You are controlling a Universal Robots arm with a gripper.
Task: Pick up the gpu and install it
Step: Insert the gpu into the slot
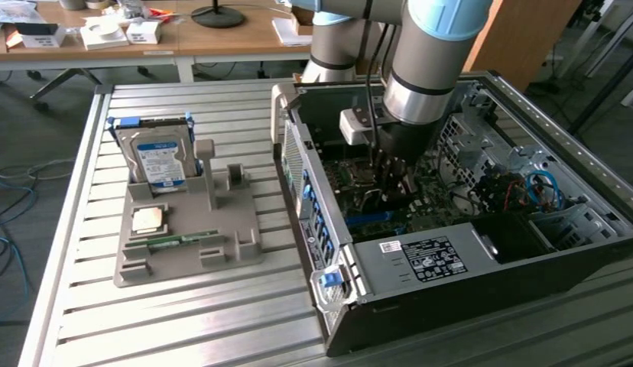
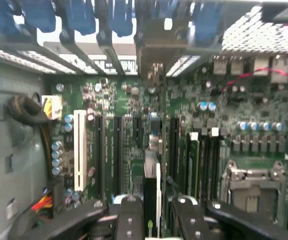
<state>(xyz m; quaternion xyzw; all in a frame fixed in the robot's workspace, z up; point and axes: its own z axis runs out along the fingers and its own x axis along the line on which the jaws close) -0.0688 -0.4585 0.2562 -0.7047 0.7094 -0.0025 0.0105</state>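
Indoors, slatted metal table, open PC case, fingers pinching gpu over motherboard, wooden desk behind

Wooden desk with white boxes, grey floor, blue cables, slatted metal table

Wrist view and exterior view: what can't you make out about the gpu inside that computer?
- Wrist view: the gpu sits edge-on between the fingers, so its face and bracket are hidden.
- Wrist view: the card's own body hides whether its edge touches a motherboard slot.
- Exterior view: the arm and gripper, deep in the computer case, hide the gpu's outline.
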